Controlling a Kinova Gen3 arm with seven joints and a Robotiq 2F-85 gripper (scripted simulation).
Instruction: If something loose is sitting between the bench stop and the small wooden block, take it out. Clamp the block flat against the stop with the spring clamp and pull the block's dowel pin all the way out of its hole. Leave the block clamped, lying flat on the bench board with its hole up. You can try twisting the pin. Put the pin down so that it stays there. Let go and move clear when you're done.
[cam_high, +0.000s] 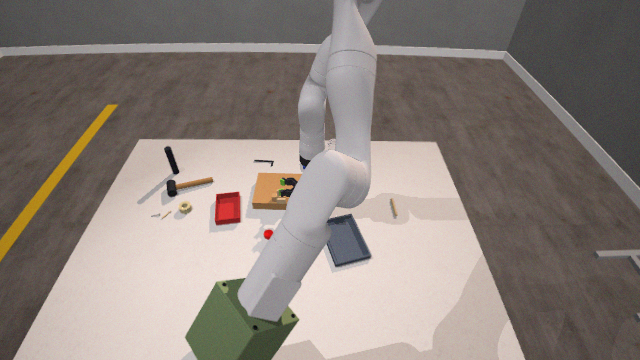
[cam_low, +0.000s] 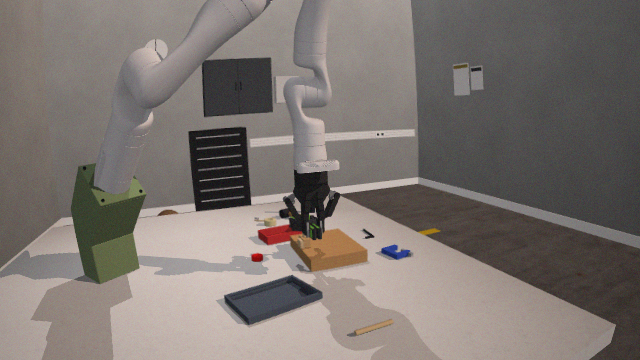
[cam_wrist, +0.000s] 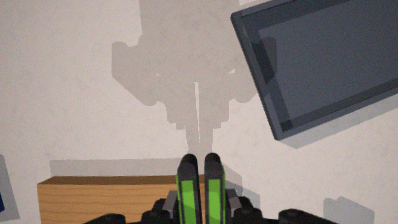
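The wooden bench board (cam_high: 265, 200) (cam_low: 340, 255) (cam_wrist: 100, 200) lies mid-table. The small wooden block (cam_high: 276, 196) (cam_low: 304, 239) sits at the board's near-left edge, with a short peg standing up from it. My gripper (cam_high: 289, 187) (cam_low: 313, 227) (cam_wrist: 202, 205) hangs straight down over the board, right beside the block. It is nearly shut, and its two green-and-black fingers point down, close together. The bench stop and the gap at the block are hidden by the arm and the gripper.
A grey tray (cam_high: 347, 240) (cam_low: 272, 298) (cam_wrist: 325, 65) lies near the board, a red tray (cam_high: 227, 207) (cam_low: 275, 234) to its other side. A red puck (cam_high: 268, 233) (cam_low: 257, 257), a loose dowel (cam_high: 393, 207) (cam_low: 373, 327), a blue part (cam_low: 395, 251), a hammer (cam_high: 189, 185) and an Allen key (cam_high: 264, 161) lie around.
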